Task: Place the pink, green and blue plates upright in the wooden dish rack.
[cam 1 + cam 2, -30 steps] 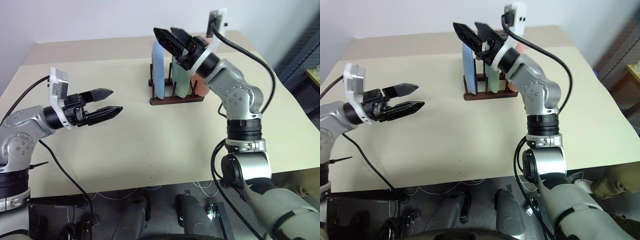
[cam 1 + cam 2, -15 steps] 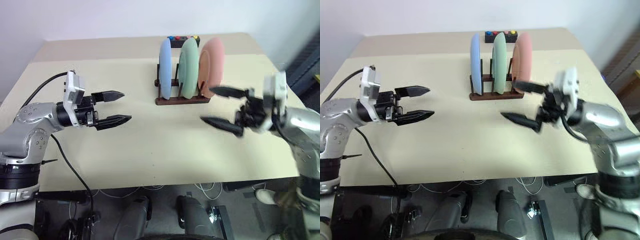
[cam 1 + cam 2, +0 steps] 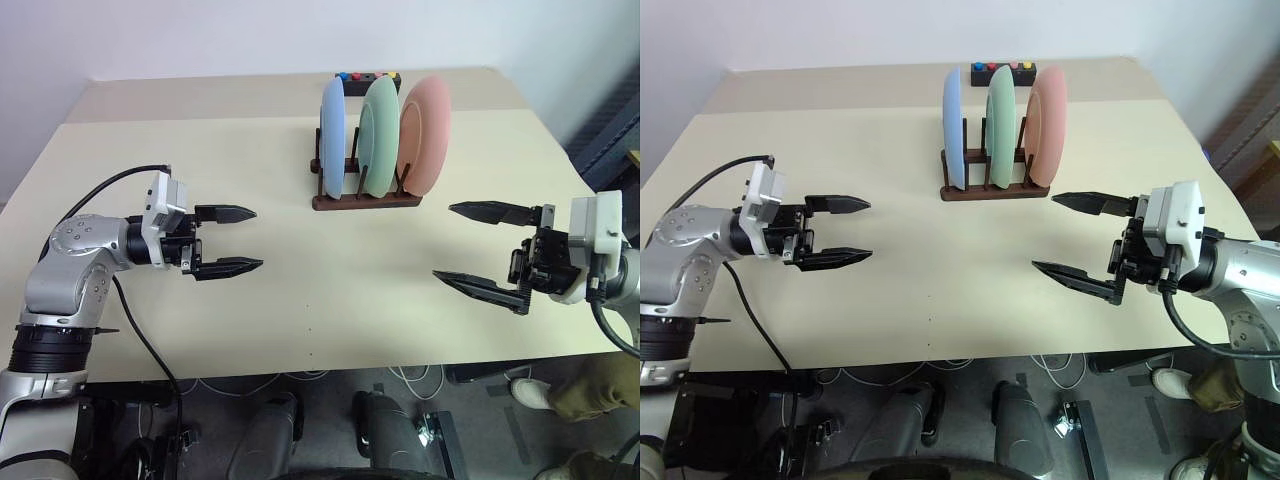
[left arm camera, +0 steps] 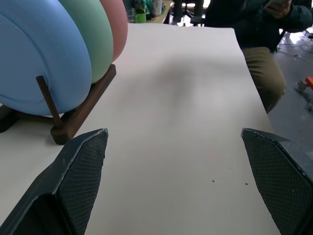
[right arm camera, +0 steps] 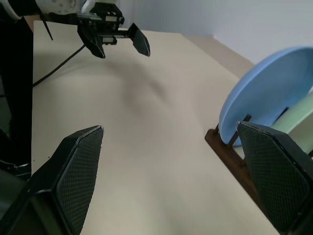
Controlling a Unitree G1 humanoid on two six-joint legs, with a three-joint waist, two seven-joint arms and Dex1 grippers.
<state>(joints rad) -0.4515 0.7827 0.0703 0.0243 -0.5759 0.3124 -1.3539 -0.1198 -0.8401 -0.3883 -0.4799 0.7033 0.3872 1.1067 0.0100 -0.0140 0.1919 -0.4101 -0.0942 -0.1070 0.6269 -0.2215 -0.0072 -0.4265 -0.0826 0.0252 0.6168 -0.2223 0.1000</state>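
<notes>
Table (image 3: 300,300): a wide cream top, bare in its near half, with the rack toward twelve o'clock from its middle.
Wooden dish rack (image 3: 366,200): stood at the far centre of the table, its dark pegs keeping three plates apart.
Pink plate (image 3: 424,135): stood upright in the slot at the rack's three o'clock end.
Green plate (image 3: 379,137): stood upright in the middle slot, just beside the pink one.
Blue plate (image 3: 332,137): stood upright at the rack's nine o'clock end.
Right gripper (image 3: 488,251): hung at about four o'clock from the rack, well apart from it, fingers spread wide and holding nothing.
Left gripper (image 3: 232,240): hung at about eight o'clock from the rack, fingers likewise apart and empty.
Progress: judging by the rack, all three plates were placed; nothing appeared left to do.
</notes>
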